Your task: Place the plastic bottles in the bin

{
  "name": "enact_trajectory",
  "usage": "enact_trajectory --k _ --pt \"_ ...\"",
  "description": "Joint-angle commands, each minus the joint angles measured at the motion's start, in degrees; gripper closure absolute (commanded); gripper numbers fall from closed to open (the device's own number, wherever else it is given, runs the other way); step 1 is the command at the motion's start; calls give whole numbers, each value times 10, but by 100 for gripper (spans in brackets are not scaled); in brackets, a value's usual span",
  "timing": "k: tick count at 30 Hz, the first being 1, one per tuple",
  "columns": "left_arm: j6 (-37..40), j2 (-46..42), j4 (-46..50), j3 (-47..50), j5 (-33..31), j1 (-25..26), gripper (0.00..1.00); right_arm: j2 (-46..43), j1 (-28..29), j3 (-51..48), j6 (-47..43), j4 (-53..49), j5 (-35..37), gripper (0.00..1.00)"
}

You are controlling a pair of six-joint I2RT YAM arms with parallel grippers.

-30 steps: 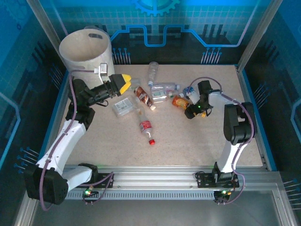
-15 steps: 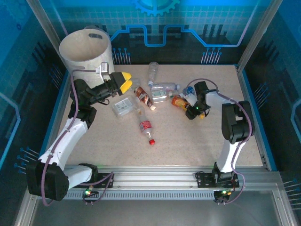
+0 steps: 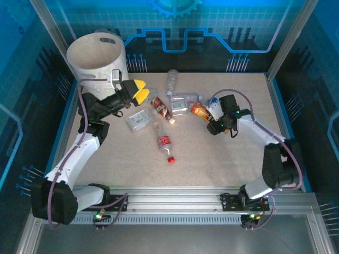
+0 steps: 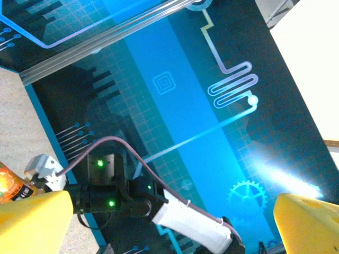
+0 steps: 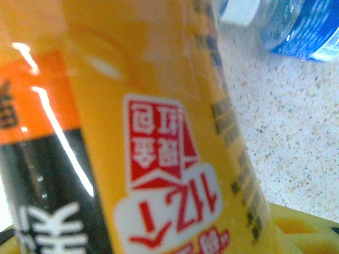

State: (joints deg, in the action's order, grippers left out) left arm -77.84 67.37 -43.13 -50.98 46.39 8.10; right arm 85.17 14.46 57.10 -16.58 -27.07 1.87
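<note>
We find the orange bottle (image 3: 199, 110) in the right gripper (image 3: 216, 126). Its jaws have clamped it. The bin (image 3: 108, 69) stands well apart at rear left, just beside the empty, wide-spread left gripper (image 3: 139, 93), the nearer arm.

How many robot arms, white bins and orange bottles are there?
robot arms: 2 (left arm, right arm)
white bin: 1
orange bottle: 1
total: 4
</note>
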Motion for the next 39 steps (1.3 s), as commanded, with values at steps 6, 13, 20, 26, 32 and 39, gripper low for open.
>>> enact_trajectory --k 6,13,20,26,32,39 --pt "-33 4 -57 9 7 3 1 -103 54 -46 127 59 -51 55" --pt "-19 -5 -38 13 2 3 1 -179 87 -81 221 99 -129 56" --pt "0 -5 -10 15 -3 3 1 -214 140 -82 328 125 -147 57" --pt "182 -28 247 -15 -63 10 1 -204 159 -70 404 141 -180 58" --pt "312 -17 387 -52 -118 39 1 -161 199 -31 472 209 -231 58" --pt "333 1 312 -44 -92 84 1 -88 243 35 534 220 -257 58"
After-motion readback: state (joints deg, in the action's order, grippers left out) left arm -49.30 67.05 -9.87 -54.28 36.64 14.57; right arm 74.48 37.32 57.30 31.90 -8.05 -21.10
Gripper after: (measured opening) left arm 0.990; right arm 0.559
